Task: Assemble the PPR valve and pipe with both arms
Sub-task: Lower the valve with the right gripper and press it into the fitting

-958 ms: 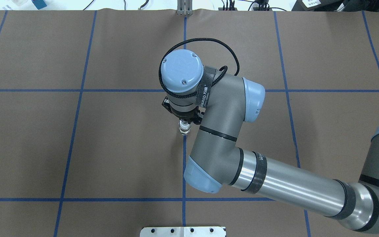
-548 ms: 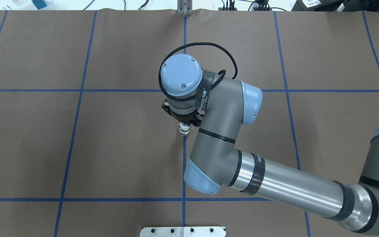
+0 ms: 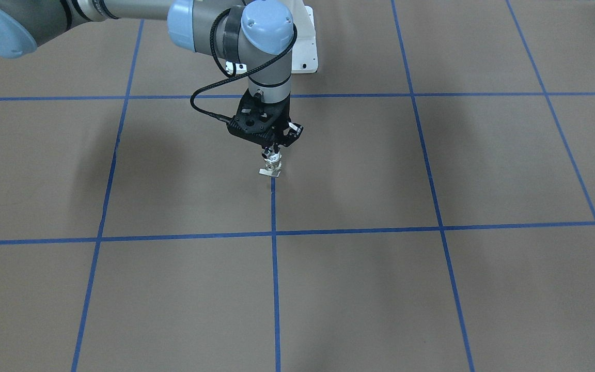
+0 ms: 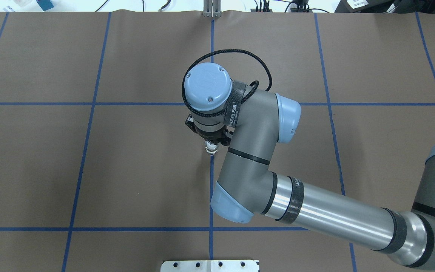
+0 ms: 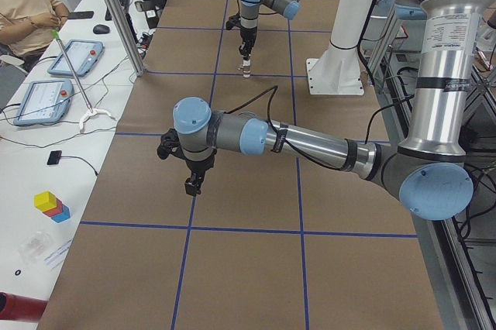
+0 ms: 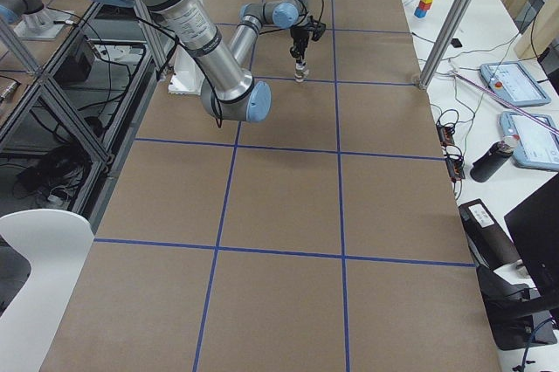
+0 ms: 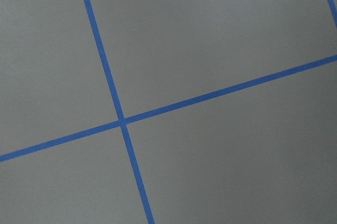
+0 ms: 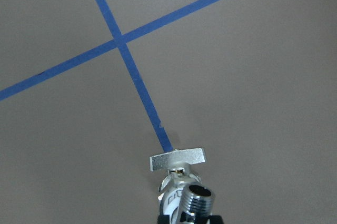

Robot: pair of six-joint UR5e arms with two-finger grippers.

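My right gripper [image 4: 213, 142] points straight down over the table's centre line and is shut on the PPR valve [image 3: 272, 166]. The valve hangs below the fingers, its flat pale handle tab [image 8: 177, 159] lowest, just above or on the brown paper. In the right wrist view the pipe [image 8: 199, 196], a threaded chrome tube with a dark opening, sits against the valve's white body; I cannot tell how they are joined. My left gripper [image 5: 191, 185] shows only in the exterior left view, above bare paper far from the valve. I cannot tell if it is open or shut.
The brown table [image 4: 89, 170] carries a blue tape grid. The white bolted pedestal [image 3: 305, 46] stands at the robot's edge. Aluminium posts [image 5: 116, 12] stand at the far table edge. An operator [image 5: 23, 1] with tablets sits beyond it.
My right wrist seems a little lower. The valve stays held at nearly the same spot.
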